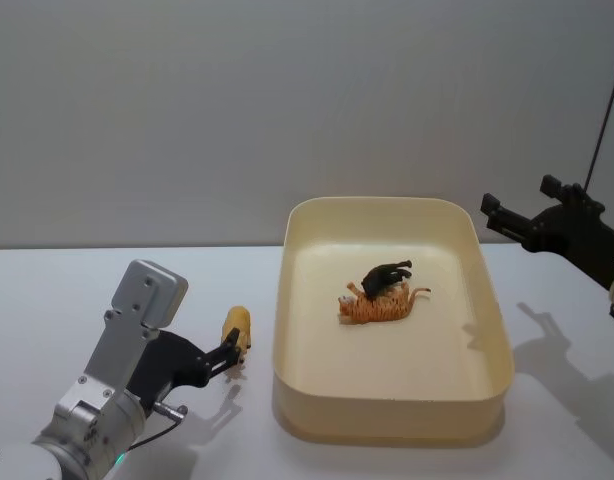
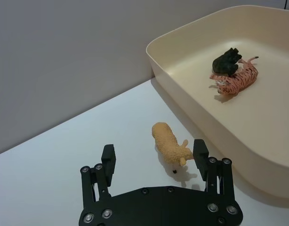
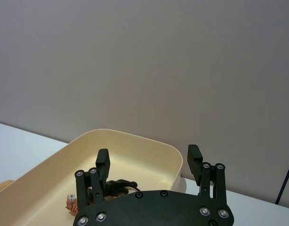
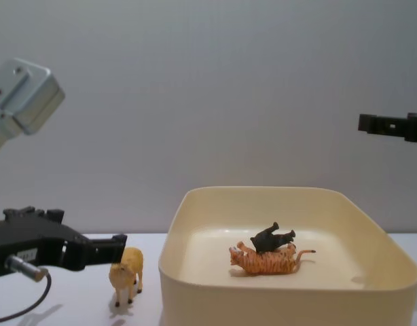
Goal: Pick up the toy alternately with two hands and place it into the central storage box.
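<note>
Beside the box (image 1: 387,415), your left gripper (image 2: 155,151) is straddling the standing sheep (image 2: 169,143), jaws wide.
You are risking a topple: it is standing off-centre, hard by one finger (image 2: 200,151), which may shove it first. Your right gripper (image 1: 495,215) is hanging open near the box's far corner.

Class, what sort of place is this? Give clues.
Likely a robot lab bench: white table, plain grey wall, left gripper and right gripper flanking a tub of toys.

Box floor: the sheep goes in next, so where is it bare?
Bare: the wide strip between the tiger and the near wall of the box, plus both far corners. Crowded: the middle, where a black toy lies on the tiger.
</note>
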Available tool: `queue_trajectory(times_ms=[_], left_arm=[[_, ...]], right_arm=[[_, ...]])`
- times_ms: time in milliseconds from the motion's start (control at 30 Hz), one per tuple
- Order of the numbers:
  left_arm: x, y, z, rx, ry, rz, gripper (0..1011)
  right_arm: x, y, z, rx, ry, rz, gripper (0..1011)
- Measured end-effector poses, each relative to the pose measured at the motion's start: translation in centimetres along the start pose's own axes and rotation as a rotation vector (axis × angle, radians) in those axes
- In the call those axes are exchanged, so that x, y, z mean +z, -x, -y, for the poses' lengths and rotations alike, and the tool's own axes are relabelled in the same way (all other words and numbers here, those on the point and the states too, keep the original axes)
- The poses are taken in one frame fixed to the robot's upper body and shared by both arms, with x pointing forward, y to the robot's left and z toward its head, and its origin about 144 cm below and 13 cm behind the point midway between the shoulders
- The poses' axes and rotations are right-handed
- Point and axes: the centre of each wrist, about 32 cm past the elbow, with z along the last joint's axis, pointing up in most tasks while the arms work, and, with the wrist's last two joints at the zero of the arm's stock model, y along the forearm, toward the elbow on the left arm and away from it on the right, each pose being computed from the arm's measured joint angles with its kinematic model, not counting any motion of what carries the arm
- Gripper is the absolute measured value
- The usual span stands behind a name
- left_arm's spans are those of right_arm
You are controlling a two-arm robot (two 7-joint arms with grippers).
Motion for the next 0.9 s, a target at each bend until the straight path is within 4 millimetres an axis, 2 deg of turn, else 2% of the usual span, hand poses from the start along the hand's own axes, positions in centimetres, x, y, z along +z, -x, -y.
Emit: queue_trajectory(times_ms=[900], left_arm=[[-1.2, -0.5, 1.9, -0.082, -0.066, -0.031, 1001]], right_arm=[[0.0, 0.0, 0.0, 0.000, 0.000, 0.001, 1001]])
